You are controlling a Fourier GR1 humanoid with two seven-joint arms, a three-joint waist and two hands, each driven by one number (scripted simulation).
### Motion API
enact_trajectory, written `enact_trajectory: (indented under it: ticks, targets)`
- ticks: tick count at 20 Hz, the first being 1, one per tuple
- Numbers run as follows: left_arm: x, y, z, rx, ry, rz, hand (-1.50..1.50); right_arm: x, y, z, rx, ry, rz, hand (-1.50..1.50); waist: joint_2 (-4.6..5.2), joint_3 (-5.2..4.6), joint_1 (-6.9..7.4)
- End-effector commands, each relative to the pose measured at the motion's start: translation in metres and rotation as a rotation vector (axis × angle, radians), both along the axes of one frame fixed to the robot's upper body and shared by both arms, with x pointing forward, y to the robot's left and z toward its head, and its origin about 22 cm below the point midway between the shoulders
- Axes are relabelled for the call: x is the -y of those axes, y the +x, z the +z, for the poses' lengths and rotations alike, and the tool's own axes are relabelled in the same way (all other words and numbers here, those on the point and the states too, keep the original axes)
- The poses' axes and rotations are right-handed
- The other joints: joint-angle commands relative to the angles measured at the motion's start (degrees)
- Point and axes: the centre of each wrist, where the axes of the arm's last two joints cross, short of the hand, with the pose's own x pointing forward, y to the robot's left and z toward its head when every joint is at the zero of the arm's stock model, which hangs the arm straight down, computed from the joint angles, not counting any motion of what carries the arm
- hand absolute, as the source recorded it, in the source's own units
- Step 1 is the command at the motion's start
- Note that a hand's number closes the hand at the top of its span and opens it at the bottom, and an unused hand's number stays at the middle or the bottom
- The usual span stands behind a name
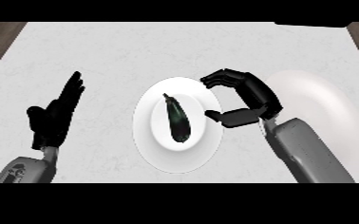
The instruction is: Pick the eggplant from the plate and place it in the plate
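While both grey forearms come in over the near edge of the pale marbled surface, the left robot hand shows close to the near left corner, resting open with its fingers straight and pointing toward the far edge, holding nothing and touching nothing that can be seen. Along the near edge toward the right, the right forearm slants up and inward, partly covering a second white plate that lies by the right edge of the surface. A little farther in, about midway between the left and right edges, sits the white plate that carries the eggplant. The eggplant is dark and slender; it lies in the plate's inner well, lengthwise from near to far, with its thin stem end toward the far edge and its thicker end toward the near edge. Just beside this plate's right rim is the right robot hand, between the two plates. Its fingers are curved in a wide hook over the far right part of the rim and its thumb reaches in over the rim lower down, so the hand stands parted around an empty gap. It grips nothing, and the eggplant lies apart from it, to its left.
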Motion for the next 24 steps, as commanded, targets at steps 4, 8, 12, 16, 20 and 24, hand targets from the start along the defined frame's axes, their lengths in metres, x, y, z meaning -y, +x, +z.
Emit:
enact_trajectory:
  ticks: [4, 8, 12, 16, 20, 24]
  targets:
    - [0.027, 0.029, 0.021, -0.033, -0.064, -0.047, 0.0, -0.009, 0.024, -0.065, -0.072, -0.067, 0.203, -1.5, -0.17, 0.32, -0.8]
    - [0.02, 0.025, 0.006, -0.051, -0.073, -0.043, 0.0, -0.015, 0.048, -0.055, -0.006, -0.226, 0.301, -1.5, -0.58, 0.22, -1.36]
    - [0.004, 0.027, 0.012, -0.065, -0.086, -0.018, 0.0, -0.026, 0.074, -0.027, 0.023, -0.321, 0.351, -1.5, -1.0, 0.17, -2.12]
    - [0.017, 0.018, 0.01, -0.067, -0.065, -0.006, 0.0, -0.034, 0.08, -0.027, 0.017, -0.354, 0.402, -1.5, -1.21, 0.17, -2.66]
    - [0.013, 0.018, 0.029, -0.043, -0.052, -0.023, 0.0, -0.037, 0.087, -0.026, -0.014, -0.474, 0.479, -1.5, -1.09, 0.2, -1.99]
    - [0.006, 0.021, 0.037, -0.064, -0.045, -0.023, 0.0, -0.052, 0.093, -0.016, -0.013, -0.569, 0.537, -1.5, -1.05, 0.21, -1.86]
